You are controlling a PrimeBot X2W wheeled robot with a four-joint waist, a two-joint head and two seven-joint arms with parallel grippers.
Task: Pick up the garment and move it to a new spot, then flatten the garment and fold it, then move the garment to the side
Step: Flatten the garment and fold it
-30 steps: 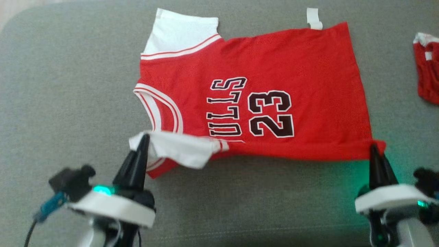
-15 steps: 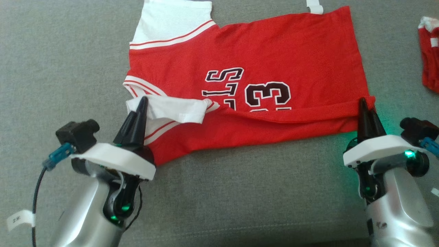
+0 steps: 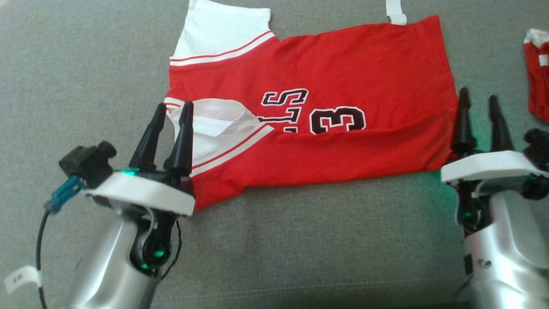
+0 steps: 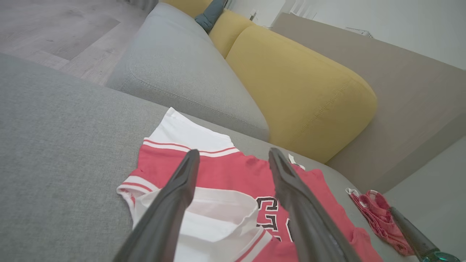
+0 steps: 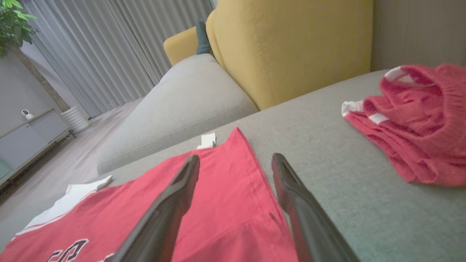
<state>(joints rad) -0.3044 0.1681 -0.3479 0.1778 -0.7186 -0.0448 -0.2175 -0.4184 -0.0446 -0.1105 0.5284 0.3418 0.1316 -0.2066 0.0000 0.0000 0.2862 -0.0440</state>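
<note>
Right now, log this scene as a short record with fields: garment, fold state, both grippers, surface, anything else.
garment: red basketball jersey, lying on the surface
fold state: near long edge folded over the front, covering part of the number
left gripper: open, over the folded white sleeve
right gripper: open, at the hem end
surface: grey fabric cushion
other: crumpled red garment, apart, on the robot's right

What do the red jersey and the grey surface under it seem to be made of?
Red jersey: likely a thin synthetic knit, matte; it folds in soft creases. Grey surface: seemingly woven upholstery fabric, matte, with a fine speckled grain and a stitched seam.
</note>
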